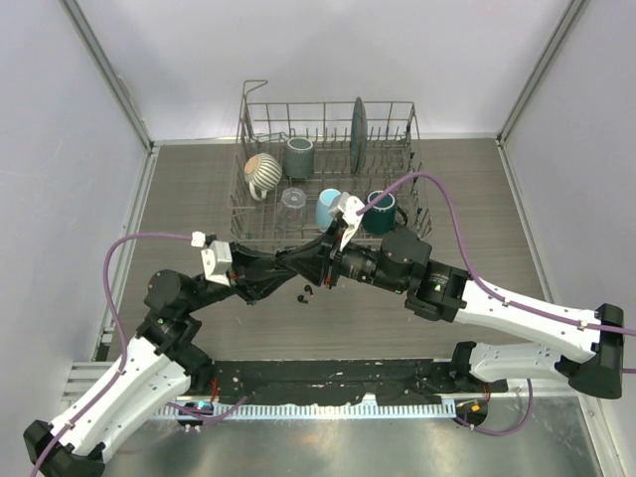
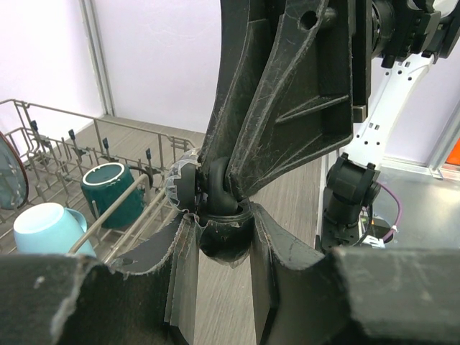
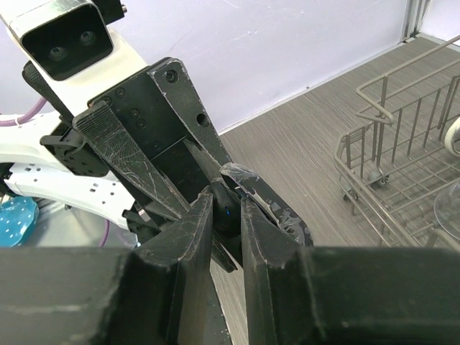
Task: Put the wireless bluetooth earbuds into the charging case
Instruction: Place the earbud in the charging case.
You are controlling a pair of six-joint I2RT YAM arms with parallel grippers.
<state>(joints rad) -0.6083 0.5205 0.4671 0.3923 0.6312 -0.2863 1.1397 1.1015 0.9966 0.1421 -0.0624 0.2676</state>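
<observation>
My two grippers meet above the table's middle, in front of the dish rack. My left gripper (image 1: 290, 266) (image 2: 223, 228) is shut on the round black charging case (image 2: 224, 243), whose lid (image 2: 181, 185) is open to the left. My right gripper (image 1: 331, 264) (image 3: 226, 208) is shut on one black earbud (image 3: 227, 207) with a small blue light. It holds the bud (image 2: 217, 192) at the mouth of the case. Two more tiny black earbuds (image 1: 304, 293) lie on the table just below the grippers. I cannot see a fourth bud.
A wire dish rack (image 1: 260, 214) stands at the back. It holds a striped mug (image 1: 263, 170), a grey cup (image 1: 300, 155), a dark green plate (image 1: 358, 129), a clear glass (image 1: 293, 200), a light blue mug (image 1: 329, 207) and a dark teal mug (image 1: 380, 211).
</observation>
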